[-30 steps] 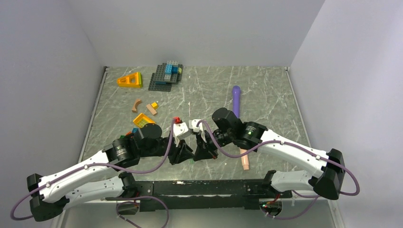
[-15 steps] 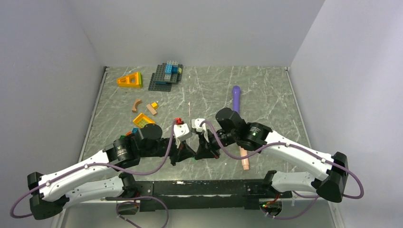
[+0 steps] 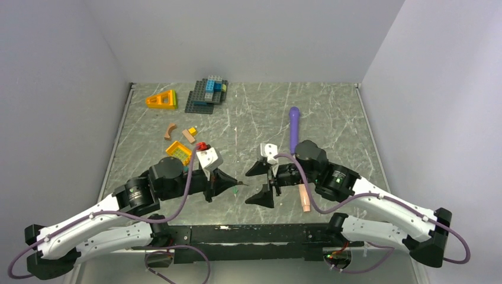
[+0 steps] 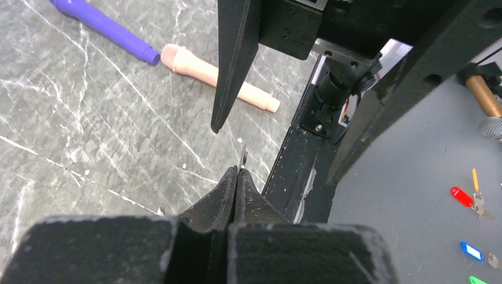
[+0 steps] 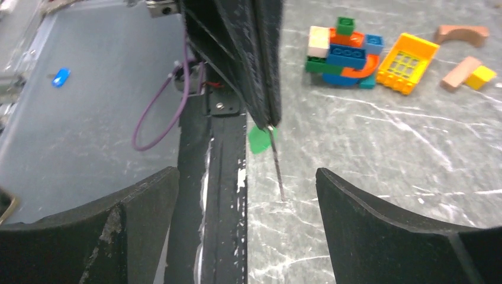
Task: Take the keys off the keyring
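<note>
Two fingers of the left gripper (image 4: 237, 174) pinch the green key (image 5: 258, 139) high above the table (image 5: 385, 154), near its front edge. The right gripper (image 5: 245, 177) stands wide apart, empty. Such a slim hold may slip and drop the key over the edge.

Robot lab test cell: plain white walls (image 3: 237, 35), marbled tabletop (image 3: 331, 118), black mounting rail (image 3: 248, 234).
</note>
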